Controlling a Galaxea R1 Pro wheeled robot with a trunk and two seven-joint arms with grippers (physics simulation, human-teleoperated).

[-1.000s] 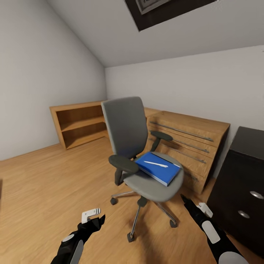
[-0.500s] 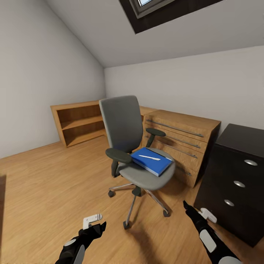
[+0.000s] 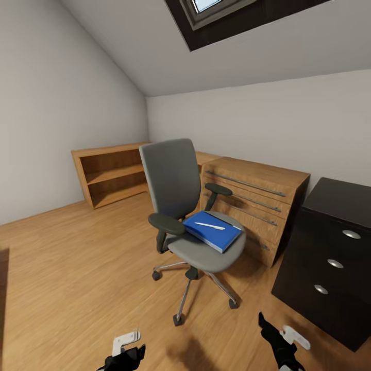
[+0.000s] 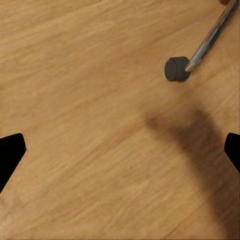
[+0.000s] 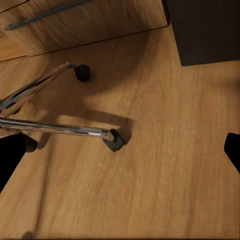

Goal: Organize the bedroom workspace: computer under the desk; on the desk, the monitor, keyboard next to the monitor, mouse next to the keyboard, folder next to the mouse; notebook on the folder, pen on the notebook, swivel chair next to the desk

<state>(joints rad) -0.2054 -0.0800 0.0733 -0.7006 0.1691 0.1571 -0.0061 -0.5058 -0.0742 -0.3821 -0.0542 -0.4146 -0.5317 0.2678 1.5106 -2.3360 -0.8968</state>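
Two things of the task are seen lying on the swivel chair (image 3: 193, 216): the blue folder (image 3: 212, 231) flat on the grey seat, and the pen (image 3: 209, 225) resting on top of the folder. The chair stands in the middle of the wooden floor (image 3: 77, 257), in front of a light wooden drawer unit (image 3: 252, 201), with the black drawers of the desk (image 3: 330, 263) just beside it.

The step in hand is judged to be a move back from the chair. Both hands are held low and empty: the left hand (image 4: 120, 155) is spread wide above the floor near a castor (image 4: 176, 69), and the right hand (image 5: 120, 150) is likewise spread wide over the chrome legs.

Next, the seat must be reached; the near armrest (image 3: 167, 223) may obstruct the reach, and the loose pen may roll off.
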